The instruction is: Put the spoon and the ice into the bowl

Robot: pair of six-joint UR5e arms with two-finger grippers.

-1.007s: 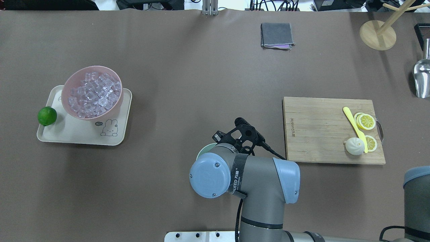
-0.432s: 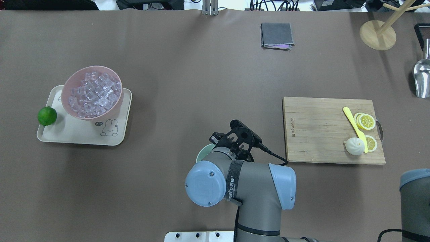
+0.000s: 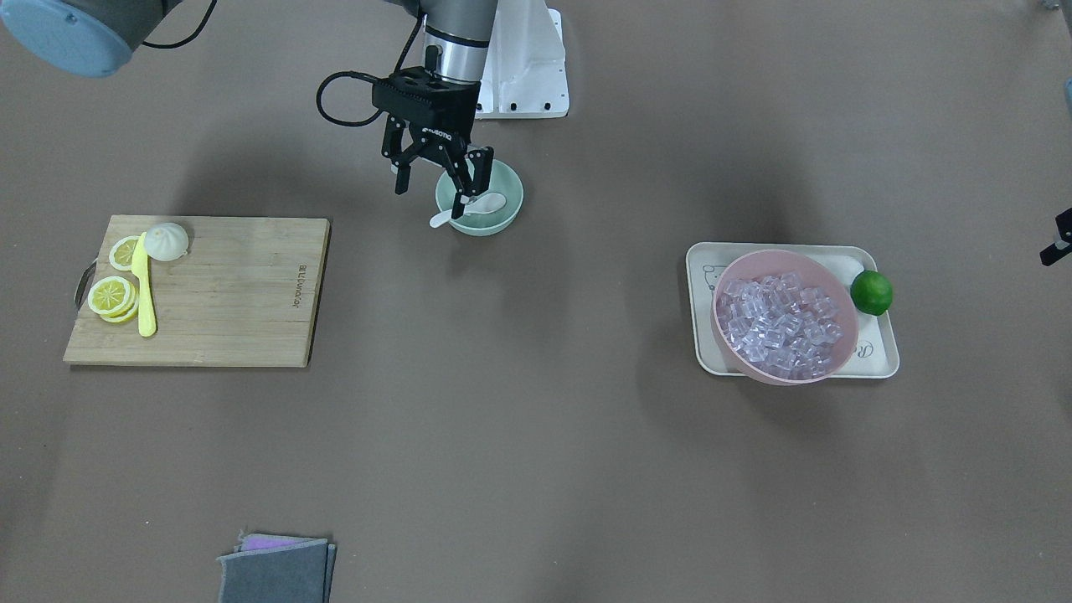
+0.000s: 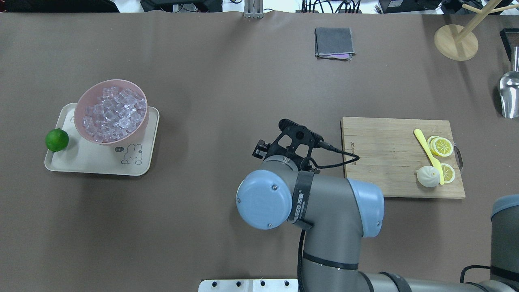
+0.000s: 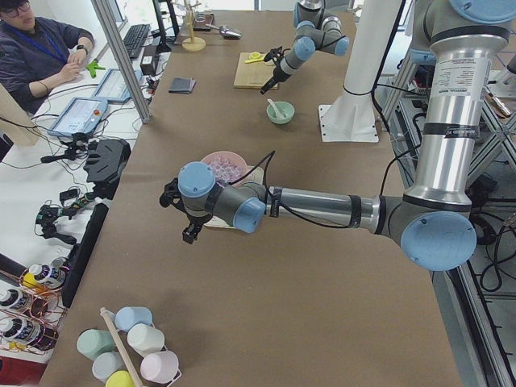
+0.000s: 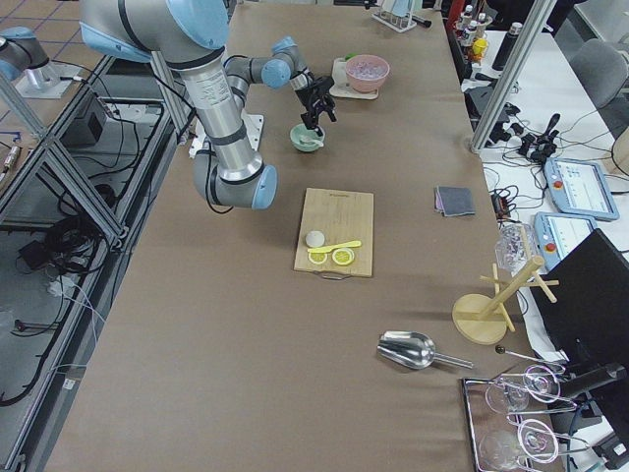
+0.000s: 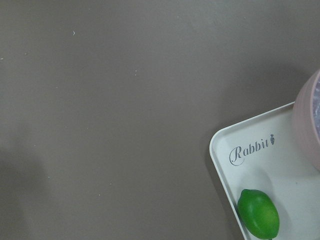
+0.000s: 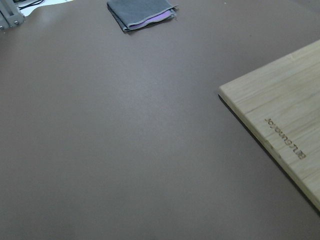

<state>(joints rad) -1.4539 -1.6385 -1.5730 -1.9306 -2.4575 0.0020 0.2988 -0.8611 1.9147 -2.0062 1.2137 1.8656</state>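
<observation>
The pale mint-green bowl (image 3: 505,207) stands near the robot's base. The white spoon (image 3: 484,203) lies in it, scoop inside and handle over the rim toward the cutting board. My right gripper (image 3: 429,199) is open and empty, just above the bowl's board-side rim and the spoon handle. In the overhead view my right arm hides the bowl and spoon. The clear ice cubes (image 3: 781,321) fill the pink bowl (image 4: 142,121) on the cream tray (image 4: 87,164). I see no ice in the mint bowl. My left gripper (image 5: 184,219) hovers beside the tray's outer end; I cannot tell if it is open.
A wooden cutting board (image 4: 385,162) with a yellow knife (image 4: 427,152), lemon slices and a white bun (image 4: 427,177) lies to the right. A lime (image 4: 56,140) sits on the tray. A grey cloth (image 4: 334,42), a wooden stand (image 4: 455,42) and a metal scoop (image 4: 509,95) are at the far side.
My right wrist has moved mainly upward. The arm's elbow now covers the mint bowl's rim, which showed before.
</observation>
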